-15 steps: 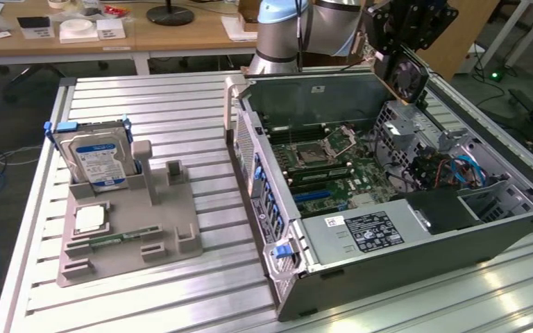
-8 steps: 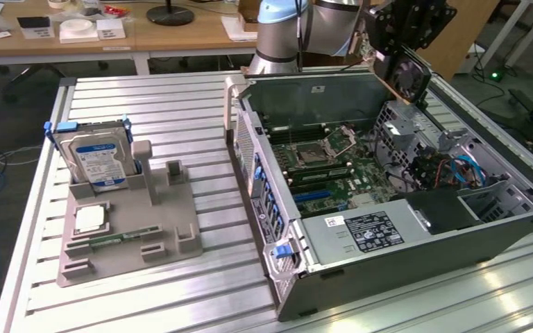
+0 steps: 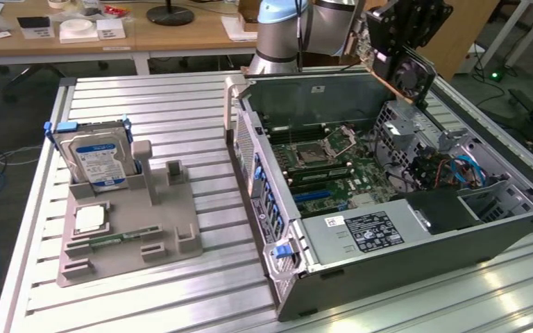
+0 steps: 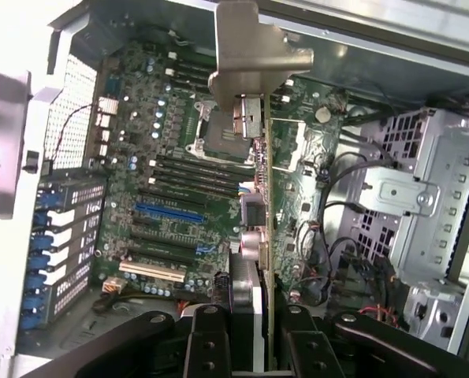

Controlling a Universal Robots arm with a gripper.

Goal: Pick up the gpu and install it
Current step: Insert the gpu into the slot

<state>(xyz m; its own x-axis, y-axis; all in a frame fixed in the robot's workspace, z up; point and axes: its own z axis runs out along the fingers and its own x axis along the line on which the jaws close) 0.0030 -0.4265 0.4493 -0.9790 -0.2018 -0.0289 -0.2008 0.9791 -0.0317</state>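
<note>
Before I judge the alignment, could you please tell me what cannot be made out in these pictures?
Wrist view: the gpu stands edge-on, so its fan face is hidden.
Wrist view: the gpu covers a strip of the motherboard behind it.
Exterior view: print on the label of the hard drive is too small to read.

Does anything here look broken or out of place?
Nothing looks damaged. The only oddity: the gpu hangs in the gripper above the open case, not seated on the board.
</note>
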